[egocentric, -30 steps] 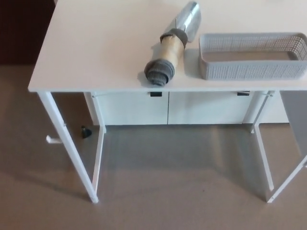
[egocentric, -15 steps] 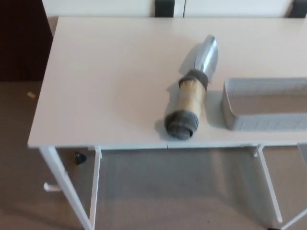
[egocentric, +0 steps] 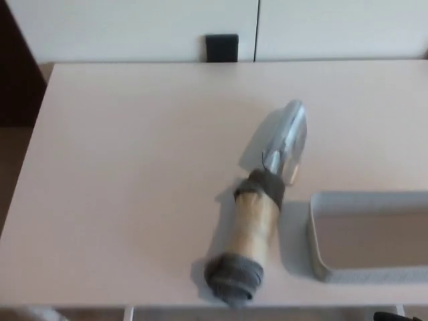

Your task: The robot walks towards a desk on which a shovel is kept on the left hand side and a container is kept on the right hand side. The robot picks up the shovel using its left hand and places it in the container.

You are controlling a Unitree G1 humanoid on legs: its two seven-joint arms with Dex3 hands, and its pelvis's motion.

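The shovel (egocentric: 257, 214) lies on the pale desk (egocentric: 134, 174), a little right of centre. Its shiny metal blade points away from me and its tan handle, wrapped with grey bands, points toward the front edge. Just right of the handle sits the grey mesh container (egocentric: 368, 235), cut off by the right side of the picture, with nothing visible inside it. A narrow strip of desk separates shovel and container. A dark bit of my right hand shows at the bottom right edge of the head view.
White cabinet fronts (egocentric: 134, 30) with a dark handle (egocentric: 221, 47) stand behind the desk. A dark area borders the desk's left side. The desk's front edge runs along the bottom of the picture.
The whole picture has shifted: the camera has come closer and looks more steeply down, so the desk fills the view and its legs and the floor have dropped out. Shovel and container have not moved.
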